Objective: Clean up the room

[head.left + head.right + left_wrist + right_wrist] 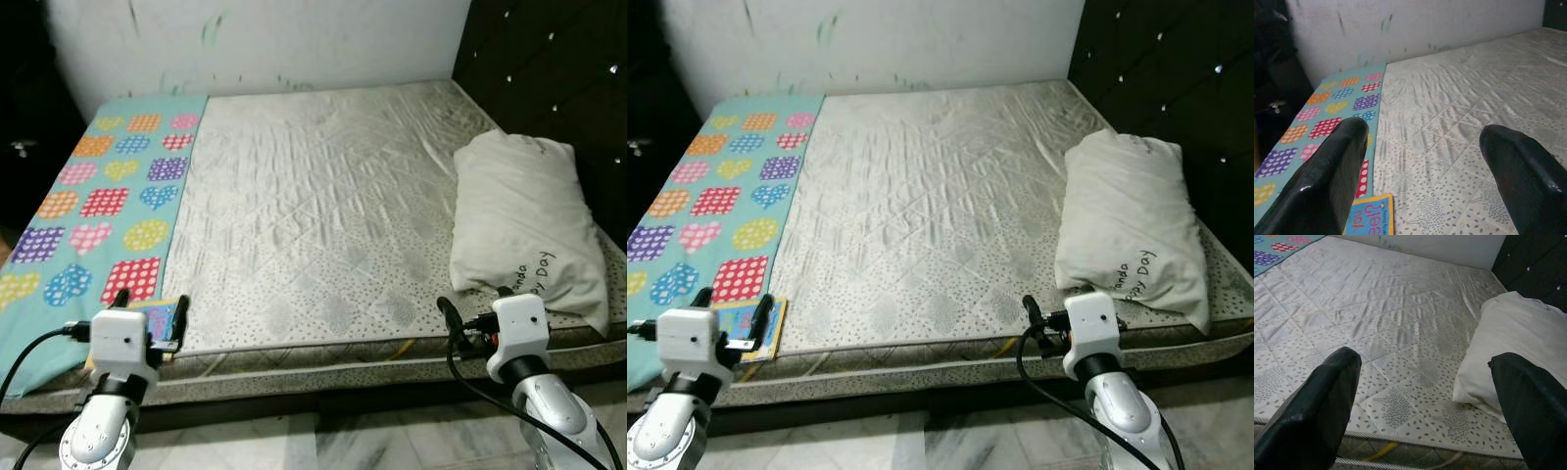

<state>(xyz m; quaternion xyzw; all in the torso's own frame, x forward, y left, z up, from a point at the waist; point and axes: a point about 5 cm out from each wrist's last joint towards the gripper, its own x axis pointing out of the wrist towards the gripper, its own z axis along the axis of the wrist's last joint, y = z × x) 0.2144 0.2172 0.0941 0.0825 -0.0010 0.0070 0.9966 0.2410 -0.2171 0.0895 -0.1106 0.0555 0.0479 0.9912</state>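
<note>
- A bed (323,235) with a bare quilted mattress takes up most of the head views, set against a white wall (265,39) at the far side and a dark tufted headboard (549,69) on the robot's right.
- A teal sheet with coloured heart and square patches (103,196) lies along the left side of the mattress, from the wall down to the near edge.
- A white pillow (524,220) with dark lettering on its near end rests on the right side of the mattress, beside the headboard.
- A small children's book with a blue and yellow cover (759,323) lies flat at the near left corner of the bed, at the edge of the teal sheet.
- The left gripper (152,318) hangs in the air in front of the near left edge of the bed, short of the book; its fingers (1327,176) stand wide apart and hold nothing.
- The right gripper (475,313) sits at the near right edge of the mattress, just in front of the pillow's near end; its fingers (1317,411) are spread wide with nothing between them.
- A pale marble floor (372,441) shows below the bed's near edge.
- Black cables (470,382) loop beside the right arm.
</note>
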